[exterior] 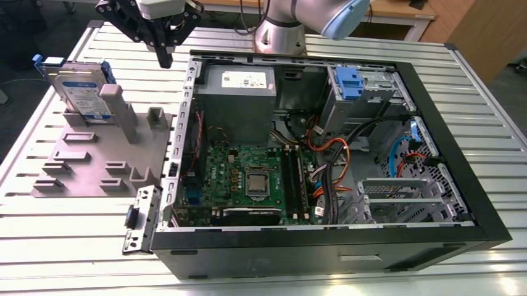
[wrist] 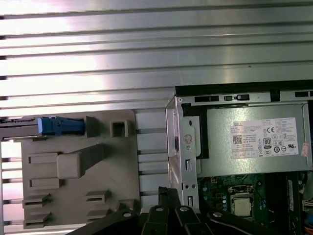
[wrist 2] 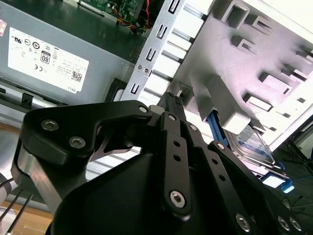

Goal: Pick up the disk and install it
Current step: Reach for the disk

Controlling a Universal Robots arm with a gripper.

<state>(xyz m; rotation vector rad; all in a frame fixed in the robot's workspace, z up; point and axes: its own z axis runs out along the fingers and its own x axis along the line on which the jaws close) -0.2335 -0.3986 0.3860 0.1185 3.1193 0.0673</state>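
1. The disk (exterior: 78, 86) stood on its edge at about 10 o'clock of the exterior view, in a slot of a grey holder (exterior: 82, 166). Its white-and-blue label was visible and its blue frame ran along the edges. The first wrist view showed the disk (wrist: 58, 126) edge-on. In the second wrist view the disk (wrist 2: 254, 147) was partly behind a post of the holder (wrist 2: 230, 49).
2. The holder lay flat on the slatted metal table (exterior: 74, 246), at 9 o'clock from the open computer case (exterior: 329, 250) and just beside it.
3. The gripper (exterior: 165, 60) hung at about 11 o'clock of the exterior view, at 2 o'clock from the disk and apart from it. It was above the gap between the holder and the case wall. Its fingers were together and nothing was between them. Both wrist views showed the gripper (wrist 2: 172, 98) (wrist: 165, 192) closed and empty.
4. The computer case lay on its side with the inside open. A grey power supply (exterior: 234, 102) with a white sticker sat at about 11 o'clock inside it. The motherboard (exterior: 247, 179) was at 6 o'clock from the power supply.
5. A small blue latch (exterior: 349, 83) sat in the metal drive bay (exterior: 379, 80), at about 1 o'clock inside the case and well apart from the disk.
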